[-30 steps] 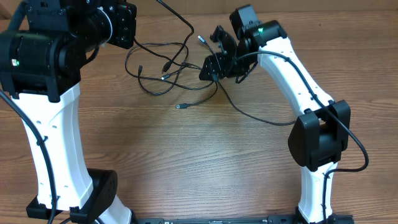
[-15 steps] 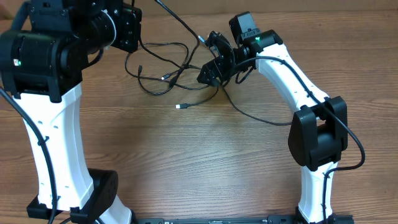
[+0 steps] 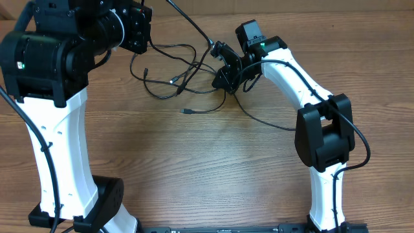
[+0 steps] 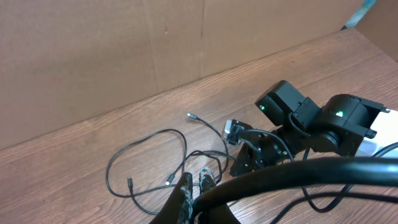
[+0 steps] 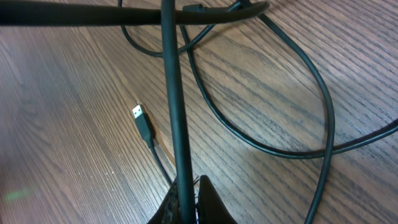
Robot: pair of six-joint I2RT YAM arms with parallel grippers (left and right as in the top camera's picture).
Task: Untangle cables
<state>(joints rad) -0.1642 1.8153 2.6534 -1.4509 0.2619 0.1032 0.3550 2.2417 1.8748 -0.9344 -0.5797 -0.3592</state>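
Over the far tabletop [image 3: 213,168], the right tool [image 5: 186,196] is pinched shut on a cable [image 5: 173,112], and the left tool [image 4: 194,185] is likewise clamped on one. Between both, the cables [image 3: 181,72] lie tangled in loops, a loose plug [image 3: 185,111] just nearer.

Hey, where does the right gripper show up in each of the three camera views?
Overhead: the right gripper is in the upper middle, at the right edge of the cables.
Left wrist: the gripper is low, right of centre, beside the cables.
Right wrist: the gripper is at bottom centre, shut on one cable.
Shared landmark: the cables looped on the wooden table.
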